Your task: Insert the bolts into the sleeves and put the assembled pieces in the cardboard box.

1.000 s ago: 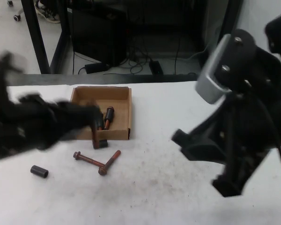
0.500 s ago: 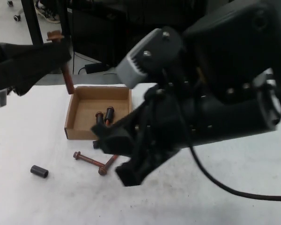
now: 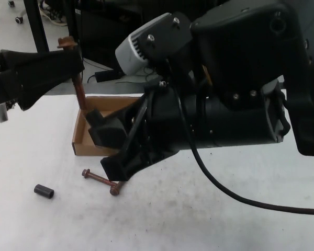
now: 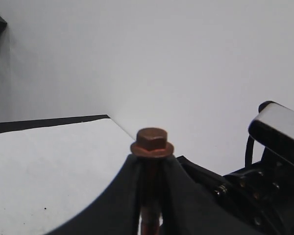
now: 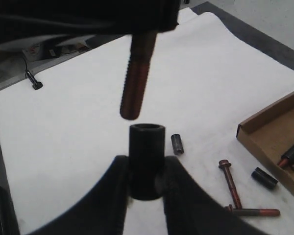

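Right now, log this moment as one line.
left jaws: shut on bolt | right jaws: shut on sleeve | bolt tip above sleeve mouth, apart | stage: not yet inserted

Copper-brown hex-head metal bolt (image 4: 152, 143): dull finish, rough threaded shank. Black cylindrical sleeve (image 5: 147, 161): matt, smooth. Brown cardboard box (image 3: 86, 148) matt; white worktop (image 3: 199, 209) matt, faintly speckled.

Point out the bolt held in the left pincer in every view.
High view: upper left, upright bolt in the left pincer.
Left wrist view: head up, clamped in that pincer.
Right wrist view: threaded tip hanging just above the sleeve.
Shared landmark: the box, in the high and right wrist views.
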